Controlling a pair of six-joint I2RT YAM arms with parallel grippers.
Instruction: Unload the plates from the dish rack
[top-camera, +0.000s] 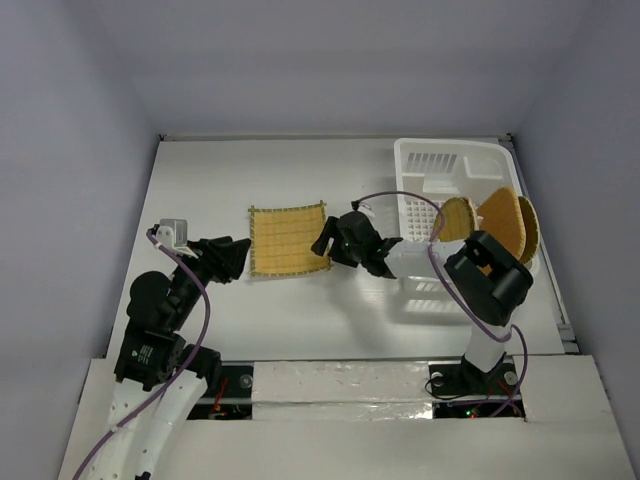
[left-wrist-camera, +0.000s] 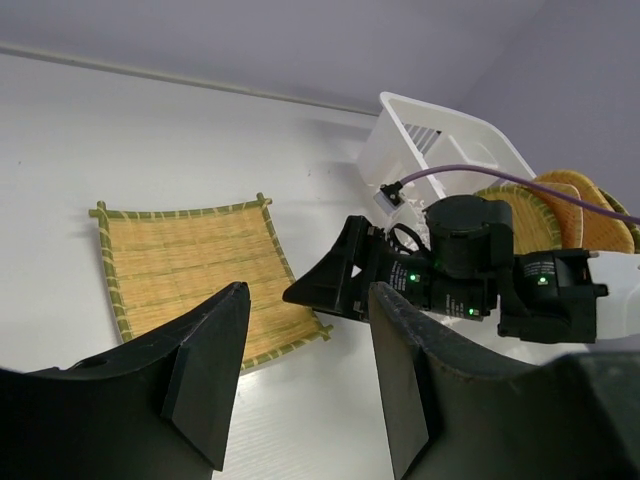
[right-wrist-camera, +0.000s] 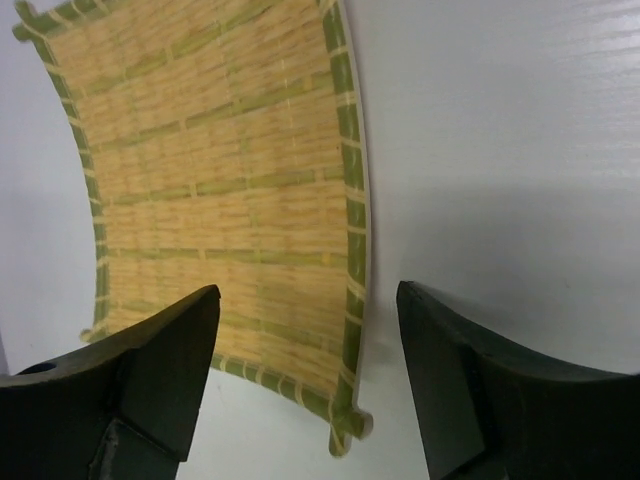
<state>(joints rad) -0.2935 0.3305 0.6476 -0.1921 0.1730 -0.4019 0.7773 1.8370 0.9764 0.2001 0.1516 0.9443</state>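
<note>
A square woven plate (top-camera: 288, 240) with green trim lies flat on the white table, left of the white dish rack (top-camera: 440, 160). It shows in the left wrist view (left-wrist-camera: 185, 270) and the right wrist view (right-wrist-camera: 220, 180). Three rounded orange plates (top-camera: 457, 220) (top-camera: 503, 220) (top-camera: 528, 232) stand on edge in the rack; they also show in the left wrist view (left-wrist-camera: 560, 210). My right gripper (top-camera: 325, 240) is open and empty, its jaws just over the square plate's right edge (right-wrist-camera: 308, 292). My left gripper (top-camera: 242, 258) is open and empty at the plate's left side (left-wrist-camera: 308, 300).
The rack (left-wrist-camera: 400, 135) stands at the table's right side near the back wall. The right arm's body (top-camera: 490, 280) reaches across the rack's front. A purple cable (top-camera: 400, 200) loops over the rack. Grey walls enclose the table.
</note>
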